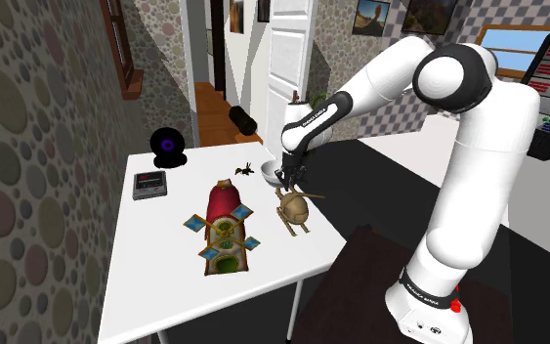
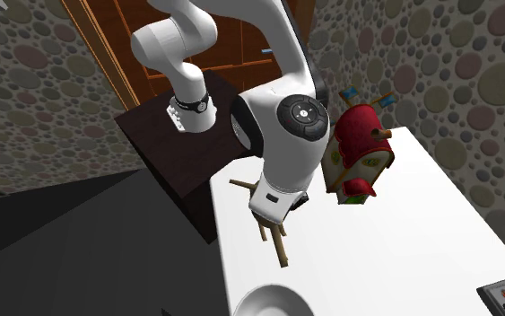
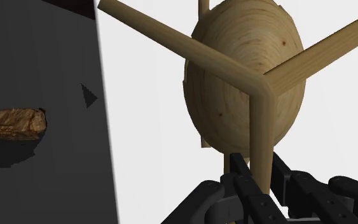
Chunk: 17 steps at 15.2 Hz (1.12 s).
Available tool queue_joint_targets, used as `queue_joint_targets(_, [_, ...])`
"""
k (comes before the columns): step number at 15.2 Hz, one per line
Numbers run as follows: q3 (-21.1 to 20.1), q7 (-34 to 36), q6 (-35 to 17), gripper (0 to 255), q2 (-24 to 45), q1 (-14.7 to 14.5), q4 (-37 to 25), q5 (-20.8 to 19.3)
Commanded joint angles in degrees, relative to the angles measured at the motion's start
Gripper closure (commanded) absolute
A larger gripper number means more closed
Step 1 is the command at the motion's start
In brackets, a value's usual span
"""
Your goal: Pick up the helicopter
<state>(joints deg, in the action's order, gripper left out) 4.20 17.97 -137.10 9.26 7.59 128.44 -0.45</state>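
The helicopter (image 1: 295, 207) is a wooden toy with an egg-shaped body and long rotor blades, lying on the white table (image 1: 155, 283) near the edge closest to the stand. My gripper (image 1: 290, 182) comes down onto its end nearer the bowl. In the wrist view the body (image 3: 241, 76) lies just ahead of the gripper (image 3: 260, 175), and the two black fingers clasp a rotor blade (image 3: 261, 137) between them. In the second exterior view the hand hides most of the toy, and wooden struts (image 2: 275, 241) stick out below it.
A red-roofed toy house (image 1: 226, 223) lies beside the helicopter, mid-table. A white bowl (image 1: 275, 176), a small dark figure (image 1: 247, 169), a black round object (image 1: 169, 147) and a grey device (image 1: 150, 184) stand farther back. A brown chunk (image 3: 15, 122) lies on the dark floor beyond the table edge.
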Motion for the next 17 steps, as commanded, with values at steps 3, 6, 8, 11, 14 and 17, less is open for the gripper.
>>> queue_joint_targets(3, [0.01,0.12,2.18,255,-1.59,-0.07,-0.53,-0.14])
queue_joint_targets(6, [0.03,0.18,4.37,255,-3.11,-0.09,-1.21,-0.27])
queue_joint_targets(8, [0.04,0.22,5.84,255,-4.07,-0.11,-1.72,-0.34])
queue_joint_targets(11, [0.04,0.27,8.06,255,-5.42,-0.13,-2.58,-0.45])
queue_joint_targets(14, [0.04,0.31,10.28,255,-6.68,-0.14,-3.56,-0.54])
queue_joint_targets(17, [0.04,0.32,11.14,255,-7.13,-0.15,-3.96,-0.57])
